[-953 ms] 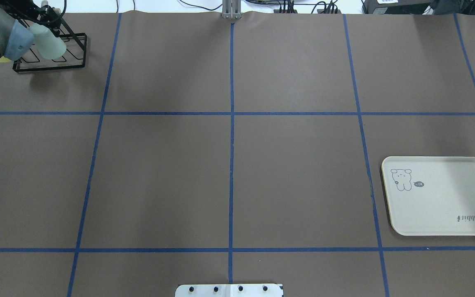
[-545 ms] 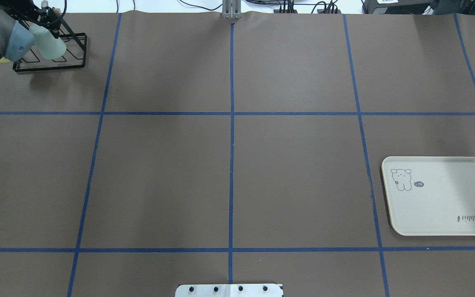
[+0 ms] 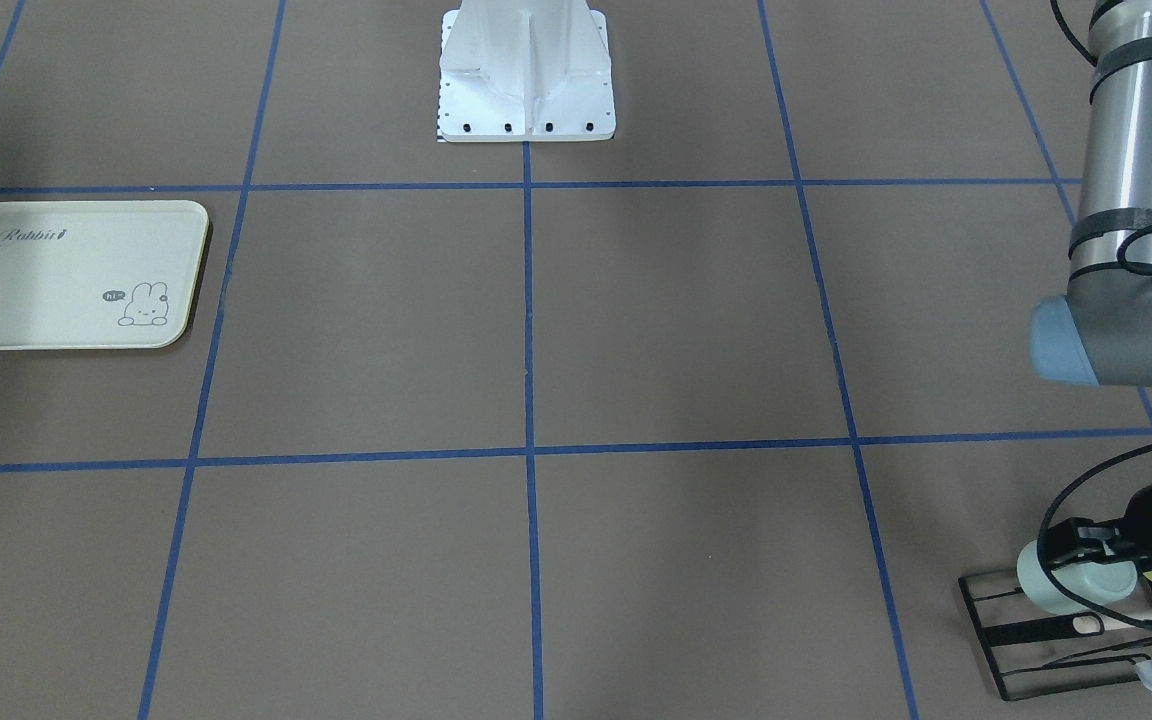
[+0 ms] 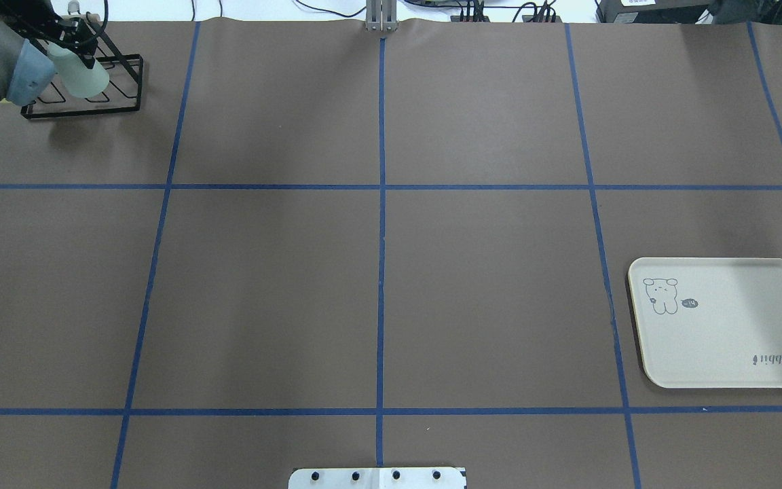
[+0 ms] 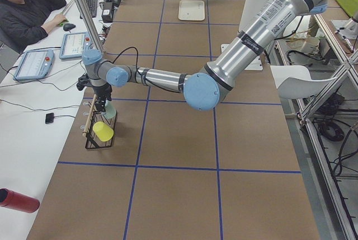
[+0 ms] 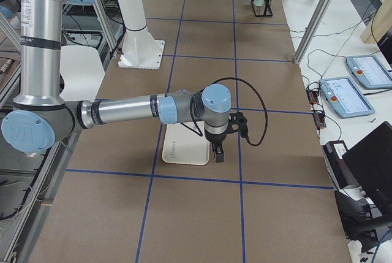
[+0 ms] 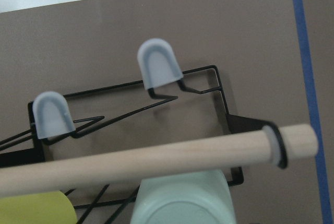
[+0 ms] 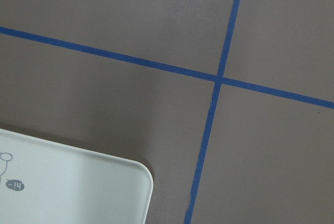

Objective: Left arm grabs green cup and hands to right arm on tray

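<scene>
The pale green cup (image 4: 83, 73) lies on its side over the black wire rack (image 4: 126, 105) at the table's far left corner. My left gripper (image 4: 70, 46) is open over it, with black fingers across the cup's body in the front view (image 3: 1084, 548). The cup's round end fills the bottom of the left wrist view (image 7: 182, 203). The cream tray (image 4: 723, 339) lies flat at the near right. My right gripper (image 6: 218, 152) hangs just past the tray's (image 6: 184, 149) edge, high over the table. It shows only in the right side view, so I cannot tell whether it is open or shut.
A yellow cup (image 5: 102, 131) sits on the rack next to the green one. A wooden rod (image 7: 156, 156) runs along the rack, with grey-capped pegs (image 7: 159, 70) beyond it. The white arm base plate (image 3: 526, 90) is at the table's near middle edge. An operator sits at a side desk (image 5: 25, 13).
The left arm and the green cup have hardly moved. The tray has not moved.
</scene>
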